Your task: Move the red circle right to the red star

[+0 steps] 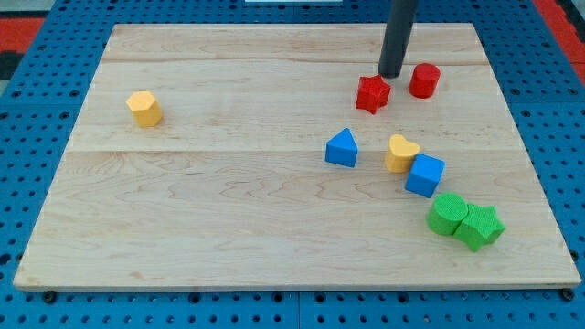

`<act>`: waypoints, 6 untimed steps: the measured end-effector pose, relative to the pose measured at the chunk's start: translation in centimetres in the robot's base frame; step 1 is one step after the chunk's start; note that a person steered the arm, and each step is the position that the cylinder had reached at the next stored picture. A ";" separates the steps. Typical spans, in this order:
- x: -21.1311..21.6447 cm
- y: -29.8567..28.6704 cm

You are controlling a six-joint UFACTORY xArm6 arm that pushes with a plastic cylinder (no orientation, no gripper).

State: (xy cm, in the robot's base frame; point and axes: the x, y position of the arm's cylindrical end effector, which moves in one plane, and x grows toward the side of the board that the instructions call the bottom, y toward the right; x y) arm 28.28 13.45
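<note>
The red circle (424, 80) stands near the view's top right on the wooden board. The red star (372, 93) lies just to its left, a small gap apart. My tip (390, 74) comes down from the view's top and rests between the two, slightly above them in the view, close to the star's upper right edge and to the left of the circle.
A blue triangle (342, 148), a yellow heart (400, 153) and a blue cube (425, 175) lie below the red blocks. Two green blocks (448, 214) (481, 227) sit touching at the lower right. A yellow hexagon (144, 108) lies at the left.
</note>
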 end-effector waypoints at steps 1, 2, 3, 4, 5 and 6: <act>-3.4 0.0; -2.7 3.0; -1.5 5.6; 2.5 5.6; 4.6 5.7; 4.4 6.0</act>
